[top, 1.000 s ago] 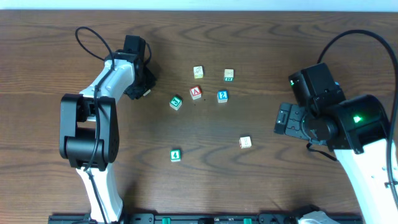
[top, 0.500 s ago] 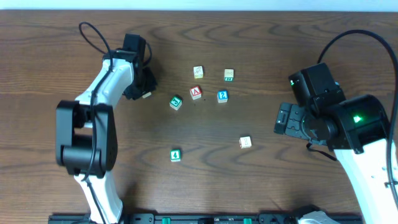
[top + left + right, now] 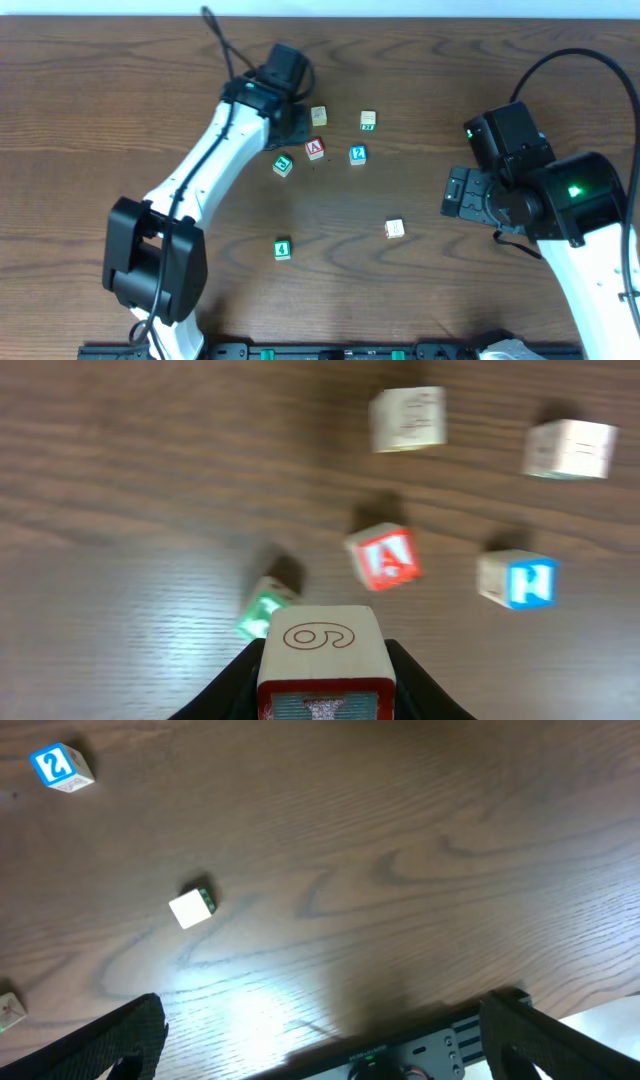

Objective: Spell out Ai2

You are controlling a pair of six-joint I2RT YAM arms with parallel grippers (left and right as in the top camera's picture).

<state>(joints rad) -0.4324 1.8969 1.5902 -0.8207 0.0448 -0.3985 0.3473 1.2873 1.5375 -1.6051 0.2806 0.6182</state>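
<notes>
My left gripper [image 3: 297, 124] is shut on a wooden block [image 3: 320, 658] that shows a red "6" on top and a red-bordered face below. It holds the block above the table beside the cluster. The red "A" block [image 3: 315, 149] [image 3: 383, 556] lies just ahead, and the blue "2" block [image 3: 357, 155] [image 3: 517, 580] lies to its right. The blue "2" block also shows in the right wrist view [image 3: 62, 766]. My right gripper [image 3: 465, 194] [image 3: 320, 1045] is open and empty at the right side.
A green block [image 3: 283, 164] [image 3: 265, 610] lies left of the "A". Two pale blocks [image 3: 319, 116] [image 3: 368, 120] lie behind it. A green "4" block [image 3: 282, 249] and a pale block [image 3: 395, 229] lie nearer the front. The front rail [image 3: 430, 1045] is below my right gripper.
My left arm has swung from the far left to the block cluster, still shut on its block. The right arm and the loose blocks have not moved.
</notes>
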